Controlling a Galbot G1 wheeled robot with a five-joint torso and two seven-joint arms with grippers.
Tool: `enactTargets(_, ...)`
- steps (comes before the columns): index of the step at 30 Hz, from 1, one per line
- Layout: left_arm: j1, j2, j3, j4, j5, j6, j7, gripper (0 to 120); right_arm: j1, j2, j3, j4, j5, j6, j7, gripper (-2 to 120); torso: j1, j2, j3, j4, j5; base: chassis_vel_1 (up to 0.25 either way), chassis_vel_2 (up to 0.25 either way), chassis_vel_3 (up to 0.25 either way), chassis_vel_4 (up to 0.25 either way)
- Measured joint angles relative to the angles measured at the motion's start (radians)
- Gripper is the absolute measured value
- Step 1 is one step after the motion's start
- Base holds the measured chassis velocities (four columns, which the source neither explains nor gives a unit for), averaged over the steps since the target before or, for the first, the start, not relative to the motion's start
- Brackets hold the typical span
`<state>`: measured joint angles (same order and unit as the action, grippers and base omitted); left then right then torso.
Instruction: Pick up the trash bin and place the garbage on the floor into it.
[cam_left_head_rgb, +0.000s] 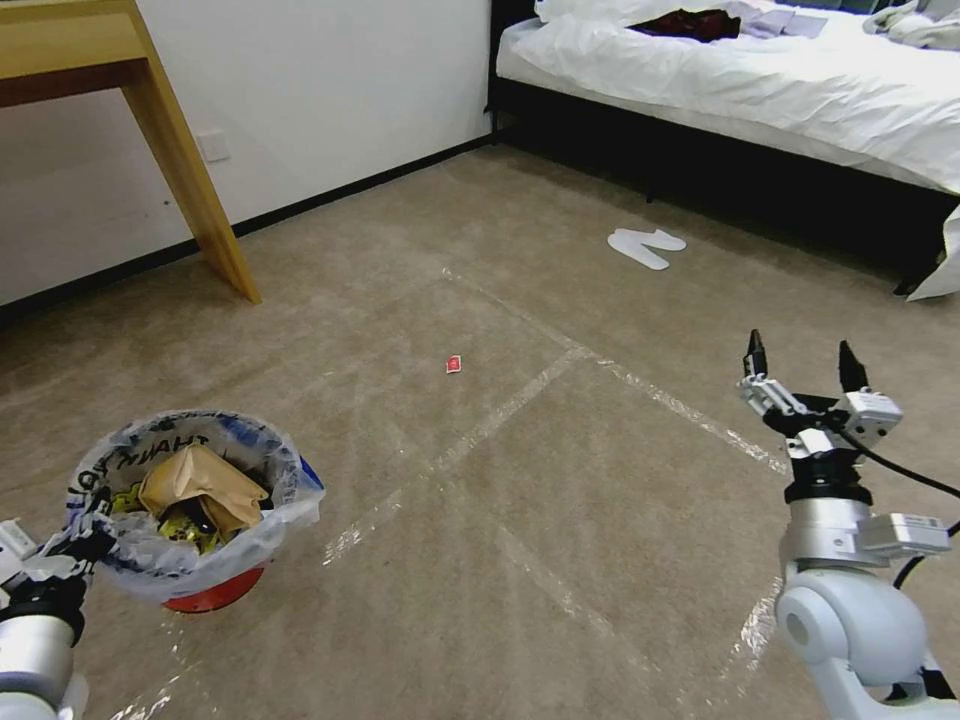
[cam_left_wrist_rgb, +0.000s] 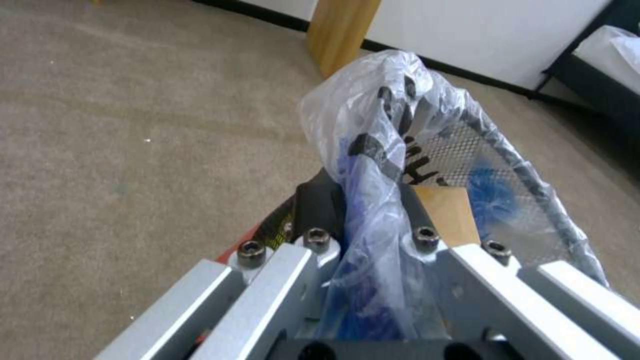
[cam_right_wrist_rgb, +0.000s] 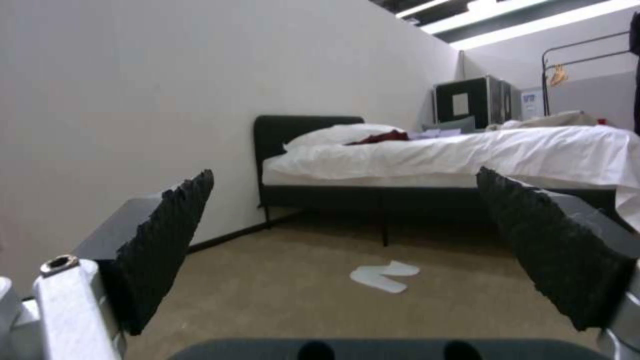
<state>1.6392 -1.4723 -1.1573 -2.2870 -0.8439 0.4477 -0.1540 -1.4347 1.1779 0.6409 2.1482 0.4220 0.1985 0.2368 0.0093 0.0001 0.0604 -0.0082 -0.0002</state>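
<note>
Red round plastic trash bin (cam_left_head_rgb: 212, 592) with its clear printed liner, holding brown paper, hangs clamped at the rim in the left hand (cam_left_wrist_rgb: 373, 200). Right hand (cam_left_head_rgb: 803, 368), spread and empty, is raised above beige carpet floor (cam_left_head_rgb: 520, 480). Risk: the thin liner may slip or tear, tipping the bin before the small red wrapper (cam_left_head_rgb: 454, 364) is collected.

White-silver arms — black serrated pincer (cam_left_head_rgb: 802, 362) pads (cabled).

Bin liner (cam_left_head_rgb: 270, 505) thin glossy plastic; floor (cam_left_head_rgb: 560, 480) matt short-pile carpet w/ shiny tape; desk leg (cam_left_head_rgb: 190, 170) smooth wood.
</note>
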Motion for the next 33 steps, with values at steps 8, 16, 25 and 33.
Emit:
enactTargets(8, 0.002, 0.0, 0.002, 0.001, 0.001, -0.004, 0.001, 5, 0.014, 0.0, -0.018, -0.014, -0.007, 0.001, 0.006, 100, 0.0, 0.0, 0.0, 0.0, 0.0002, -0.078, 0.081, 0.078, -0.079)
enactTargets(16, 0.005, -0.004, 0.004, 0.001, 0.002, -0.007, 0.003, 4, 0.022, -0.001, -0.04, -0.02, -0.012, -0.004, 0.009, 100, 0.0, 0.0, 0.0, -0.0001, 0.0001, -0.086, 0.078, 0.084, -0.069)
enactTargets(25, 0.005, -0.007, 0.004, -0.002, 0.004, -0.007, 0.004, 5, 0.025, -0.008, -0.061, -0.029, -0.018, -0.006, 0.01, 100, 0.0, 0.0, 0.0, -0.0001, 0.0, -0.094, 0.092, 0.096, -0.098)
enactTargets(33, 0.006, -0.007, 0.004, -0.004, 0.004, -0.007, 0.004, 5, 0.027, -0.007, -0.077, -0.034, -0.029, -0.006, 0.01, 100, 0.0, 0.0, 0.0, 0.0, 0.0, -0.154, 0.149, 0.153, -0.142)
